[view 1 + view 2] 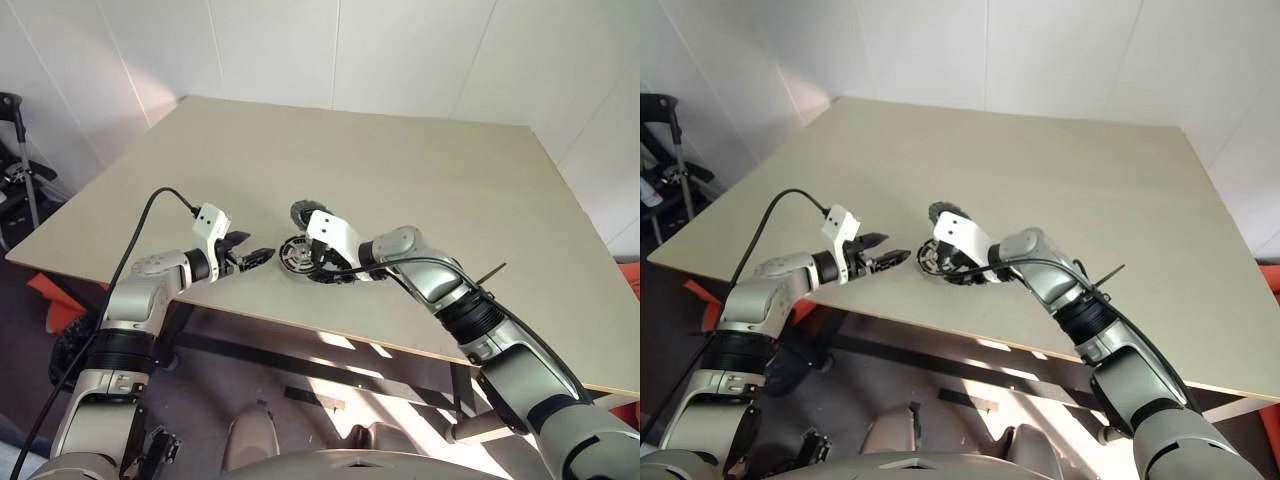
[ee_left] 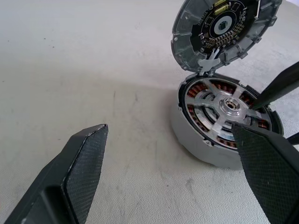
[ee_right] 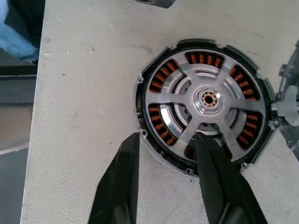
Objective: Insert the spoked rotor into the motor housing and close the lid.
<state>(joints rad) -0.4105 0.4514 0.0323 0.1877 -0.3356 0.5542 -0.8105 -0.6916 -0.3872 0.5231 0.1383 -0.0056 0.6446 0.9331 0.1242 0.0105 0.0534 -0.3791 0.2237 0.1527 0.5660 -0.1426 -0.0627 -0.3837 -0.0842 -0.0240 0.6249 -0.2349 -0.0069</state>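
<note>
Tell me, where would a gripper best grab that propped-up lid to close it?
Probably by its free top edge, coming from above. The lid stands tilted up at the far rim of the motor housing, its lower edge meeting that rim, so only the upper rim is easy to pinch. The spoked rotor already sits inside.

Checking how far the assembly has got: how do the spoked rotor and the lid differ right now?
The spoked rotor lies flat inside the motor housing, copper windings showing between its spokes; the lid stands tilted up at the housing's edge, not closed. The rotor's face is silver spokes round a hub; the lid's shows a dark centre. Both are round and similar in width.
</note>
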